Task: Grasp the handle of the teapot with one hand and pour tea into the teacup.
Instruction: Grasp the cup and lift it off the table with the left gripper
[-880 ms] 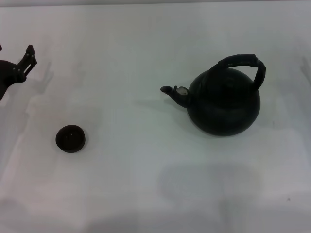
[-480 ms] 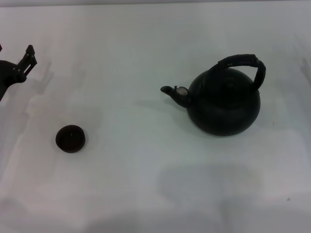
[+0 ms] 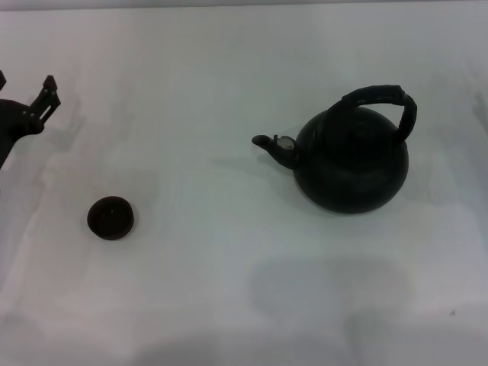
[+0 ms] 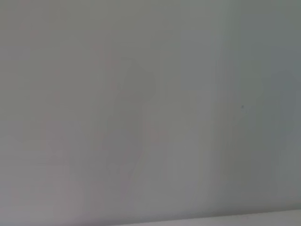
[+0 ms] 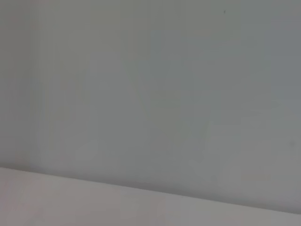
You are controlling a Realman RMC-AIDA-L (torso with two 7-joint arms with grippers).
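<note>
The large round black teapot (image 3: pixel 352 160) stands upright on the white table at the right of the head view, its short spout (image 3: pixel 273 145) pointing left. Its thick ribbed arched handle (image 3: pixel 381 97) rises over the top, and nothing holds it. The tiny dark teacup (image 3: pixel 111 217) sits at the lower left, far from the teapot. My left gripper (image 3: pixel 25 79) is at the far left edge, behind the cup and well apart from it, open and empty. My right gripper is out of view. Both wrist views show only a blank pale surface.
The white table (image 3: pixel 229 252) spreads between the cup and the teapot. A faint shadow lies on it in front of the teapot. Nothing else stands on it.
My left gripper has shifted slightly at the left edge. The teapot and the teacup have not moved.
</note>
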